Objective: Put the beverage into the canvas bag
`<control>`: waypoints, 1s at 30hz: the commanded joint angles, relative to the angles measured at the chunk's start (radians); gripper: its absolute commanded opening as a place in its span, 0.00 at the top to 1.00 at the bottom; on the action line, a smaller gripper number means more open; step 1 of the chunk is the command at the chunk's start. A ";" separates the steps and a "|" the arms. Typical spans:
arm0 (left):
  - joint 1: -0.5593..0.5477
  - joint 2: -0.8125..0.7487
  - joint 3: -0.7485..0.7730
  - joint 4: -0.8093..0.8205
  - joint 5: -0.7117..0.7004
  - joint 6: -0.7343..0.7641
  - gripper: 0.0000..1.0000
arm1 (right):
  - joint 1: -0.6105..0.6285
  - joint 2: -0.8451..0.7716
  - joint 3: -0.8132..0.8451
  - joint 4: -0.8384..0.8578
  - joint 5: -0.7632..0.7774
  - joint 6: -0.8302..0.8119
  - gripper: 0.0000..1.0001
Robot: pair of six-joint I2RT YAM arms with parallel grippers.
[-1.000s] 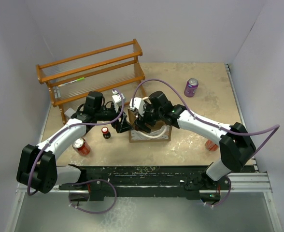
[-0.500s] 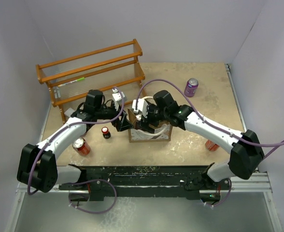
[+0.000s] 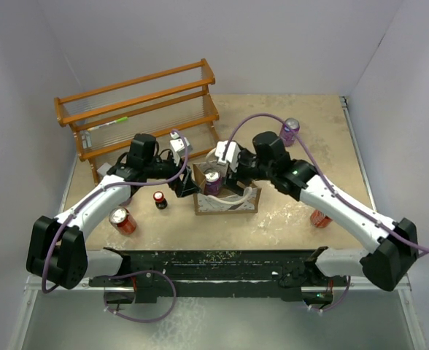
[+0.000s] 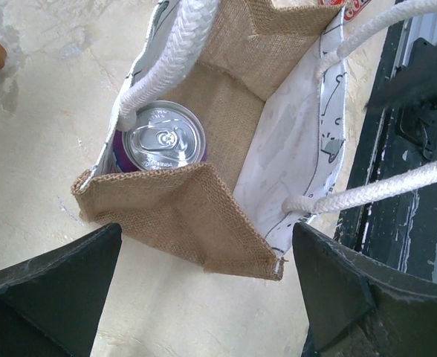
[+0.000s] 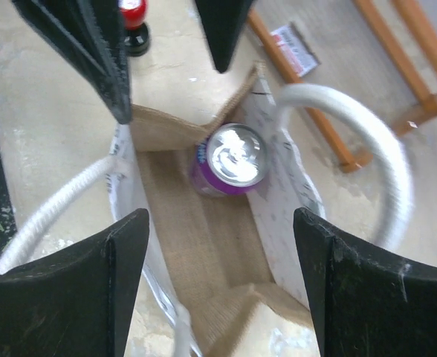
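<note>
One can [image 5: 230, 158] upright in canvas bag [image 4: 181, 216]; both jaws wide, empty. Raise right gripper [image 5: 220, 223] straight up, clear of rope handle [image 5: 400, 167]; left gripper [image 4: 207, 238] mustn't nudge bag.

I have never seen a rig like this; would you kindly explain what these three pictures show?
Two robot arms are bolted at the near edge of a table. One picture looks down from above; the other two come from cameras on the wrists, so the dark wedges are each gripper's own fingers. On the table are a canvas bag with a purple can inside, a wooden rack, a second purple can, two red cans and a small bottle. The left gripper and right gripper are both open, gripping nothing.
</note>
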 commanded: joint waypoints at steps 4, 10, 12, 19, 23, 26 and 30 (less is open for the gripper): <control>0.008 -0.059 0.090 -0.068 -0.021 0.114 0.01 | -0.228 -0.149 0.046 0.004 -0.086 0.117 0.19; 0.007 -0.116 0.120 -0.136 -0.055 0.187 0.01 | -0.484 -0.199 0.005 0.131 0.087 0.287 0.14; 0.008 -0.123 0.126 -0.147 -0.057 0.196 0.01 | -0.538 -0.160 0.024 0.134 0.165 0.322 0.12; 0.008 -0.139 0.129 -0.146 -0.050 0.198 0.01 | -0.603 0.082 0.166 0.114 0.301 0.370 0.01; 0.007 -0.153 0.126 -0.145 -0.050 0.198 0.01 | -0.610 0.213 0.231 0.126 0.354 0.365 0.00; 0.008 -0.160 0.126 -0.148 -0.048 0.196 0.01 | -0.620 0.297 0.273 0.128 0.369 0.365 0.00; 0.008 -0.164 0.126 -0.149 -0.045 0.195 0.01 | -0.634 0.381 0.315 0.132 0.385 0.367 0.00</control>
